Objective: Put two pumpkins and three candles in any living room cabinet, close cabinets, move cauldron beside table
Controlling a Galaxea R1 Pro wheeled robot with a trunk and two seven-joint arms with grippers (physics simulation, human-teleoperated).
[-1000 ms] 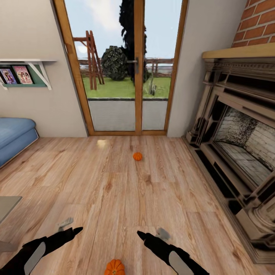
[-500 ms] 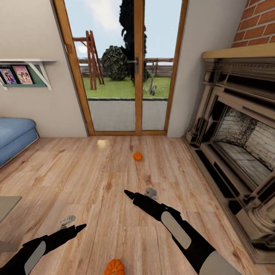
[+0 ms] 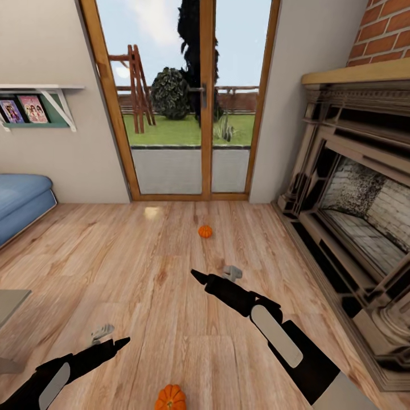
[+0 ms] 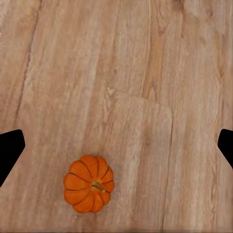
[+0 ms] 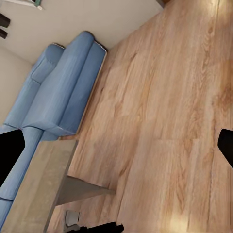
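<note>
The near pumpkin (image 3: 171, 397) sits on the wood floor (image 3: 142, 285) at the 6 o'clock edge of the head view, its lower part cut off by the frame. The left gripper (image 3: 119, 343) hangs just up and to the left of it, at about 10 o'clock from the pumpkin and apart from it — nothing lies between its fingers. In the left wrist view the same pumpkin (image 4: 89, 183) rests stem-up on the planks, with the two dark fingertips (image 4: 9, 150) at opposite edges of the picture, spread wide; the pumpkin lies nearer the one fingertip than the other and touches neither.

Farther out, the right arm reaches forward over the middle of the floor, and the right gripper (image 3: 196, 277) points toward 11 o'clock. The right wrist view shows one of its fingertips (image 5: 12, 155) far from the other, so the jaws are released and empty, over bare planks beside a blue sofa (image 5: 58, 87) and a low table (image 5: 39, 189).

Beyond that gripper, at roughly 12 o'clock from it and well apart, the far pumpkin (image 3: 205, 232) lies on the floor before the glass door (image 3: 188, 102). The fireplace surround (image 3: 353, 216) stands at 3 o'clock — a wall shelf (image 3: 40, 102) at 9 to 10 o'clock.
</note>
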